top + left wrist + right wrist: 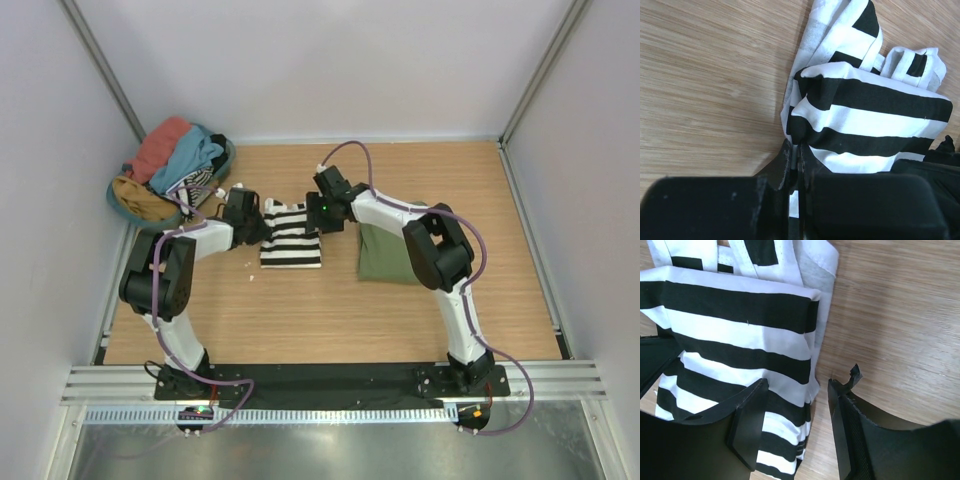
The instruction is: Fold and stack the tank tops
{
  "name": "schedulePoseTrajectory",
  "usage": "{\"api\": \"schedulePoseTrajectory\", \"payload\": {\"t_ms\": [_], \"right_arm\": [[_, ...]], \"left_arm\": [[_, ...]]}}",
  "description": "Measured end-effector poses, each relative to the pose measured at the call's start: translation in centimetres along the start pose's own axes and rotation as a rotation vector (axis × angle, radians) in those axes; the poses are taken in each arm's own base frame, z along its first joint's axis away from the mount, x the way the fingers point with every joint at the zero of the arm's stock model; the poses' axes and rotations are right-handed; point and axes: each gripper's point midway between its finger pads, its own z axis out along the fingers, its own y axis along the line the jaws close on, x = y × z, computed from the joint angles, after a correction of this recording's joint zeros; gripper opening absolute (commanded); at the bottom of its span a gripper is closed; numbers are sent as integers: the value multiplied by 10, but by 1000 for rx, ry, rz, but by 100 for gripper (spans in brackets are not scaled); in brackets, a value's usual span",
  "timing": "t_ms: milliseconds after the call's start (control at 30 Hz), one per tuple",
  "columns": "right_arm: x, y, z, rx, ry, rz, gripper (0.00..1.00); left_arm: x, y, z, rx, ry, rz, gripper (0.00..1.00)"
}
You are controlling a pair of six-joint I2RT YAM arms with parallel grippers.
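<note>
The striped top [291, 240] lies folded in the middle of the table [330, 310], straps toward the far wall. The left gripper [794, 159] is clamped on its left edge, cloth pinched between the fingers. The right gripper [797, 392] stands released at the top's right edge, one finger over the stripes, the other over bare wood. The olive top [383, 258] lies folded just to the right, partly under the right arm. A basket [122, 205] of clothes sits in the far left corner.
</note>
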Motion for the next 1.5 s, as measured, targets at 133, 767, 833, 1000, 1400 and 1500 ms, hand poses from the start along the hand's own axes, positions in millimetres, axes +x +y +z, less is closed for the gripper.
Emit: {"api": "schedulePoseTrajectory", "payload": {"t_ms": [133, 767, 833, 1000, 1400, 1500], "right_arm": [[0, 4, 6, -4, 1, 10, 51], [-5, 8, 13, 91, -58, -32, 1], [-2, 0, 7, 123, -59, -43, 1], [2, -16, -20, 186, -61, -68, 1], [-26, -19, -97, 199, -178, -66, 1], [-28, -29, -105, 216, -182, -53, 1]], "left_arm": [[0, 0, 1, 2, -2, 5, 0], [2, -15, 5, -7, -20, 38, 0], [10, -23, 4, -10, -12, 60, 0], [32, -42, -4, -24, 13, 116, 0], [42, -100, -37, 37, -6, 201, 0], [44, -114, -43, 59, -9, 213, 0]]}}
